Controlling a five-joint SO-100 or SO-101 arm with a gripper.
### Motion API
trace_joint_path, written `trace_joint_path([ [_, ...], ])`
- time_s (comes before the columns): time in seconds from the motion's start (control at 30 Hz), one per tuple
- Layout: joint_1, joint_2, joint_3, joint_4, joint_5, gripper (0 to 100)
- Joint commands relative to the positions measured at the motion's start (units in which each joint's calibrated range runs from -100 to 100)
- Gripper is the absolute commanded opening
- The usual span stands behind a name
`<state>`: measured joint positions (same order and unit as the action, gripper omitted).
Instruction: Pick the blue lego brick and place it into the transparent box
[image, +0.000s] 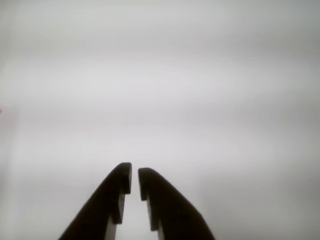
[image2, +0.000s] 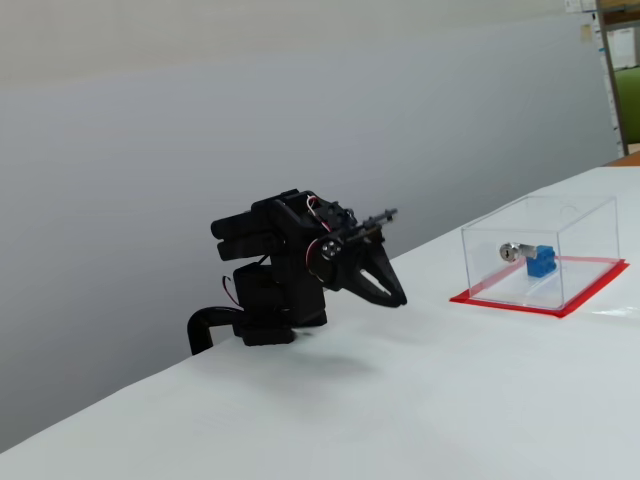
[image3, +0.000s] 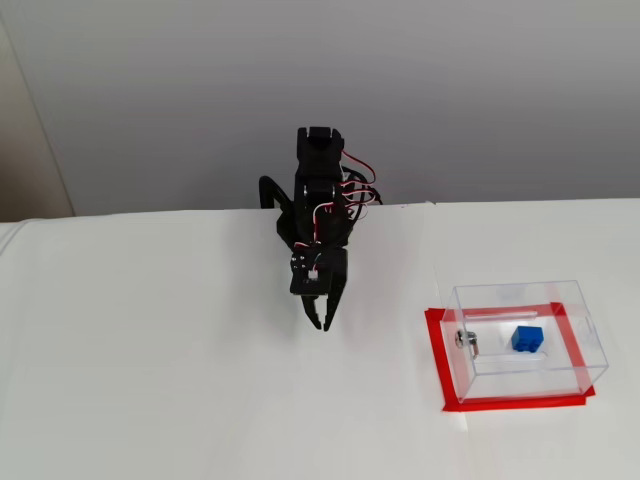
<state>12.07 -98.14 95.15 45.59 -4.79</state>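
Fixed view: blue lego brick (image3: 527, 338) inside transparent box (image3: 590, 345)

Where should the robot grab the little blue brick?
Probably from above, jaws across two flat sides of the blue lego brick. It sits inside the transparent box, whose walls block any sideways approach. The gripper is empty, well apart.

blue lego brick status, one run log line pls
small blue lego brick: inside clear acrylic box | black gripper: nearly shut, empty, apart from box | white table
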Motion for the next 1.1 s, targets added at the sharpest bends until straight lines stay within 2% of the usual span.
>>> trace_joint_path([
  [0.0,0.5,-1.6,3.4,-0.8,0.2,1],
  [0.3,1.9,-1.5,4.4,1.3,5.2,1],
  [0.43,4.2,-1.6,4.4,5.2,5.2,1],
  [1.07,4.5,-1.6,4.3,5.2,4.8,1],
])
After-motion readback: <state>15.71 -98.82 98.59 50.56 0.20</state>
